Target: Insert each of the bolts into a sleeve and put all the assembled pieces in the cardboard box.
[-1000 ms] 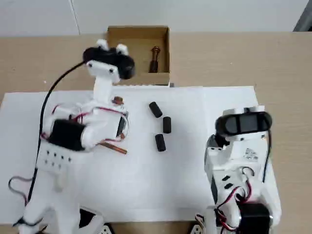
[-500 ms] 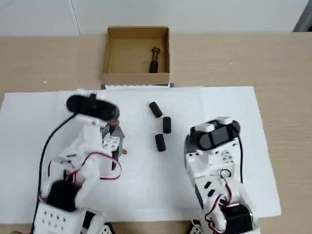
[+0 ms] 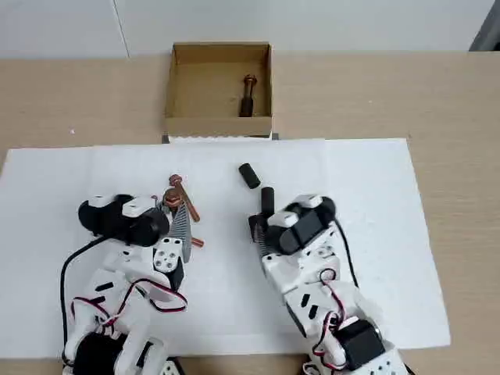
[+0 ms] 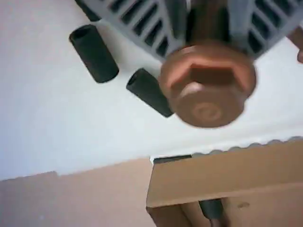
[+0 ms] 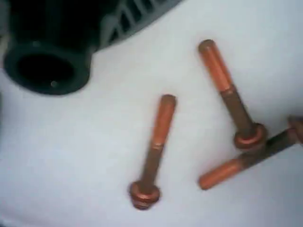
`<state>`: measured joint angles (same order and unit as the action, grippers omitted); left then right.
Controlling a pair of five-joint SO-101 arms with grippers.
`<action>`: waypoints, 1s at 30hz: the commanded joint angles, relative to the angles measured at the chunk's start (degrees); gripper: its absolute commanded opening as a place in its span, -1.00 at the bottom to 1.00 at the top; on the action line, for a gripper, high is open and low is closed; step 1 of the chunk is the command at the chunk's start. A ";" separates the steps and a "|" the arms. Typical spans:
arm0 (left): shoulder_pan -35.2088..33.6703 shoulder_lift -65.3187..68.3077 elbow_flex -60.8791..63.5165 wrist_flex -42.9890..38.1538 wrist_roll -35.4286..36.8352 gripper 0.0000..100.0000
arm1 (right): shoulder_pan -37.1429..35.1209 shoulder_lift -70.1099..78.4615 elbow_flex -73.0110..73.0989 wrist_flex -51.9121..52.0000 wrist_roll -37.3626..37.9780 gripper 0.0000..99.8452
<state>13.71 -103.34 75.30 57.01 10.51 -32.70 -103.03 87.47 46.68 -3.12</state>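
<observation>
Copper bolt [image 4: 206,82] newly gripped, left pincer [image 3: 180,209] drawn back

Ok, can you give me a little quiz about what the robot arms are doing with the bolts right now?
1. Pick one: what is the left pincer holding?
A) a bolt
B) a sleeve
C) nothing
2. True or false: the cardboard box is empty.
3. How many black sleeves are outside the box?

Key:
1. A.
2. False: one finished piece, a bolt inside a sleeve, lies in it.
3. Three.
</observation>
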 commanded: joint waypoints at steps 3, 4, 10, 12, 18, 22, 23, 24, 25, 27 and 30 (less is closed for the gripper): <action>0.26 -0.88 -0.22 -8.53 11.52 -0.99 | -5.32 -0.66 1.85 -4.97 0.70 -1.00; 0.35 -0.88 -0.13 -9.76 13.01 -0.99 | -5.93 -0.66 2.11 -5.58 0.70 -1.00; 0.53 -0.79 1.45 -14.59 16.97 -0.99 | -8.57 -0.66 2.37 -6.73 3.08 -1.00; 0.53 -0.79 1.54 -14.68 20.48 -0.99 | -9.63 -0.66 2.37 -6.73 5.10 -1.00; 2.20 -0.79 1.63 -14.33 25.14 -0.99 | -12.88 -0.75 2.37 -6.73 8.26 -1.00; 7.65 -0.79 1.63 -14.51 25.23 -0.99 | -14.20 -0.75 2.37 -6.73 9.32 -1.00; 8.79 -0.79 1.63 -14.59 25.23 -0.99 | -14.20 -0.75 2.37 -6.73 9.32 -1.00; 9.58 -0.79 1.63 -14.59 25.23 -0.99 | -14.02 -0.75 2.29 -6.73 9.32 -1.00; 10.11 -0.70 1.63 -14.42 25.23 -0.99 | -13.93 -0.75 2.20 -6.73 9.32 -1.00; 10.37 -0.70 1.71 -14.24 25.23 -0.99 | -13.93 -0.75 1.93 -6.90 9.32 -1.00; 10.37 -0.62 1.71 -14.24 24.97 -0.99 | -13.85 -0.75 2.02 -8.75 9.58 -1.00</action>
<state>23.65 -103.43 77.23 44.26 35.30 -46.07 -103.03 90.11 40.35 5.67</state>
